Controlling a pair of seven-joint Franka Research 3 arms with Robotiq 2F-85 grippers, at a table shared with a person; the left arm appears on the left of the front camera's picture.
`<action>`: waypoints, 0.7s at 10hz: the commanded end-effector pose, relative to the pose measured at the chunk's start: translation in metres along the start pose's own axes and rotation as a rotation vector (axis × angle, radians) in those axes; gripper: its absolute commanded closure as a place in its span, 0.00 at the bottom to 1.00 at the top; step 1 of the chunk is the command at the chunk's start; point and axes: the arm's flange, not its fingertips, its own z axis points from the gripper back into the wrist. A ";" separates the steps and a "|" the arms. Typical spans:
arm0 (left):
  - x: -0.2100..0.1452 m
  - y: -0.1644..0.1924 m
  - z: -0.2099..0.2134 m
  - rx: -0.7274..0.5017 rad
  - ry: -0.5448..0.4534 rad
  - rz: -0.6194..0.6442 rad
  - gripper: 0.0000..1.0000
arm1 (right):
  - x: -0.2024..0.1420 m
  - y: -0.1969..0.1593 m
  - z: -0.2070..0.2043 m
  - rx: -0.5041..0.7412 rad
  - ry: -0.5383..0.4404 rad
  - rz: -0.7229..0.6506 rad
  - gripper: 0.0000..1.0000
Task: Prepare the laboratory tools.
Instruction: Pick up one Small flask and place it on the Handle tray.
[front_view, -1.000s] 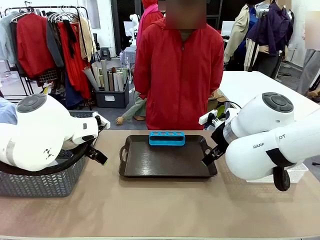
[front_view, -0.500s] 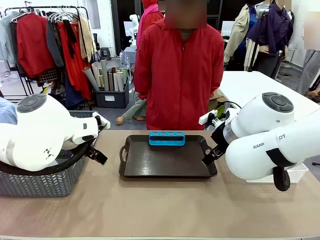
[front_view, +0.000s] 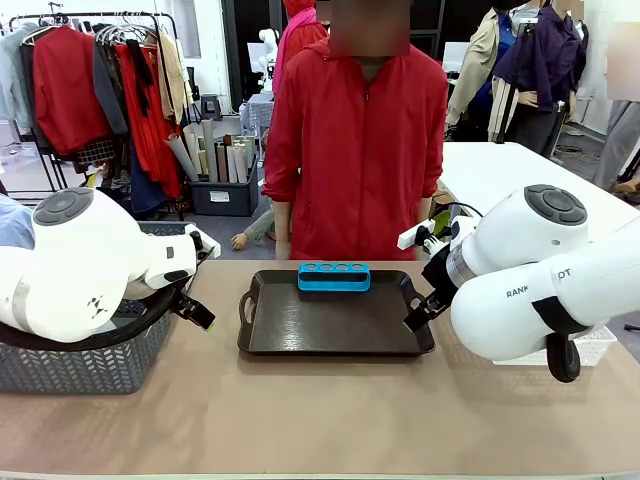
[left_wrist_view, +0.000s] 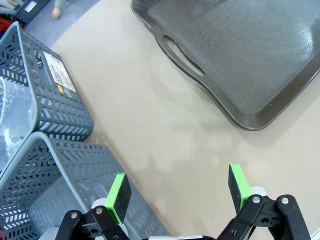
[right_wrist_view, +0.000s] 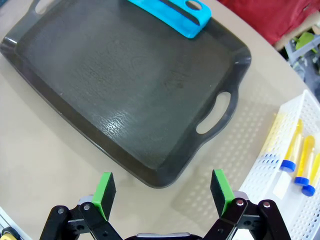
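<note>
Waiting on the tray: the blue tube rack (front_view: 334, 276) stands at the far edge of the dark handled tray (front_view: 262, 340), on the person's side. Its four holes look empty.
Tubes: blue-capped tubes (right_wrist_view: 295, 150) of orange-yellow liquid lie on their sides in the white lattice bin (right_wrist_view: 272, 172), just beside the tray's right handle and apart from the rack.
Other vessels: something clear (left_wrist_view: 9, 112) sits inside the farther of the two grey mesh baskets (left_wrist_view: 60, 112). It is too cut off to tell whether it is the jug or the flask.
Left gripper: the left gripper (left_wrist_view: 178, 187) hovers over bare table between the baskets and the tray, jaws spread wide with nothing between the green pads.
Right gripper: the right gripper (right_wrist_view: 162, 189) hangs over the tray's near right corner, jaws likewise apart and empty.
Progress: early, by my reading. The rack is placed, but no tube is in it and no vessel is on the tray.
Left to do: probably lifting the tubes from the bin into the rack and bringing the clear vessels over.
Surface: a plain tan table (front_view: 320, 420), with the tray in the middle, the baskets on the robot's left and the bin on its right.
Room: a person (front_view: 360, 150) in a red jacket stands at the far side. Behind are a clothes rail (front_view: 90, 80) hung with red garments and a white table farther off.
</note>
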 end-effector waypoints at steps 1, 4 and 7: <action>0.000 0.000 0.000 0.000 0.000 0.000 0.00 | 0.000 0.000 0.000 0.000 0.000 0.000 0.00; 0.000 0.000 0.000 0.000 0.000 0.000 0.00 | 0.000 0.000 0.000 0.000 0.000 0.000 0.00; 0.002 -0.009 0.013 -0.053 0.051 -0.009 0.00 | 0.000 0.009 0.003 0.101 -0.013 -0.002 0.00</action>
